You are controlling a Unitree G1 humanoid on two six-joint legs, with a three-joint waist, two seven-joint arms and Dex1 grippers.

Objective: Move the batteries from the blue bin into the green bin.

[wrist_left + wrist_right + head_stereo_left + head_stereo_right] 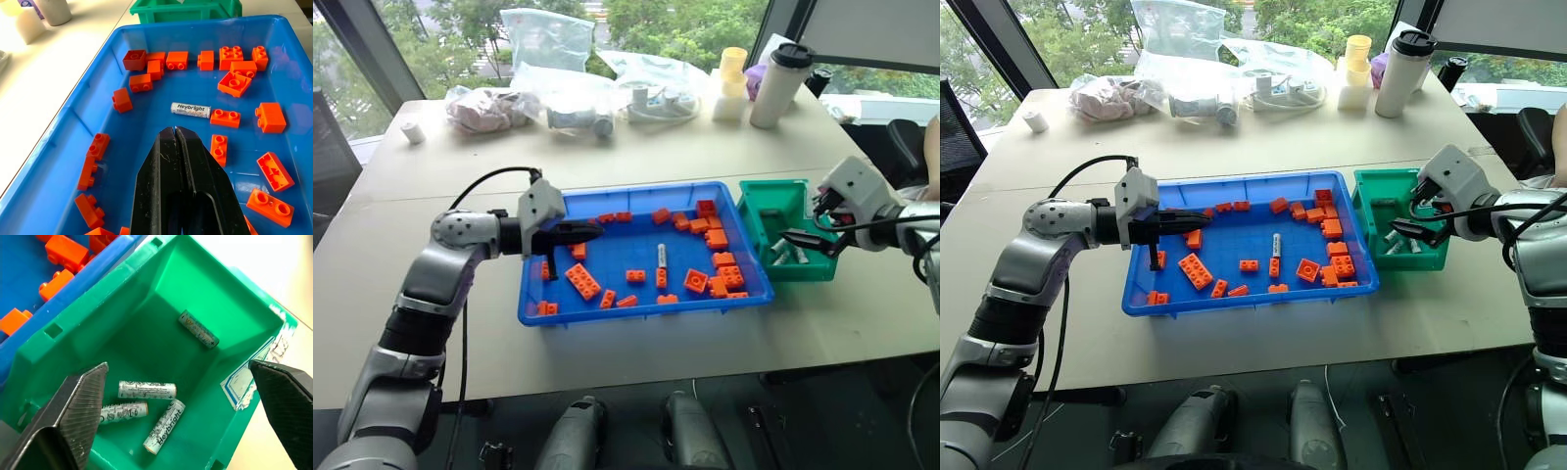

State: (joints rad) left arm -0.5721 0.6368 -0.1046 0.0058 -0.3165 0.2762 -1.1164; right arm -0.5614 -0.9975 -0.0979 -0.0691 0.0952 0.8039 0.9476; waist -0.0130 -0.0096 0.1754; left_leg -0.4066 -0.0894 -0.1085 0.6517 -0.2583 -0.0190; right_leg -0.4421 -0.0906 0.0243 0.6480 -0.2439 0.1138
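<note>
One beige table [636, 157] stands beside wide windows [460, 24].

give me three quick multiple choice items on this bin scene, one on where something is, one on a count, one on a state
1. Where does the last battery outside the green bin lie?
A. on the bare tabletop
B. on the blue bin's floor among orange bricks
C. inside the white tumbler

2. How many batteries lie in the green bin?
A. one
B. four
C. seven

3. How do the right gripper's fingers stand?
A. spread wide and empty over the green bin
B. shut on a brick
C. shut on a battery

Answers: 1 B, the left wrist view shows it between bricks; 2 B, the right wrist view shows four; 3 A, both fingers frame the bin with nothing between.
</note>
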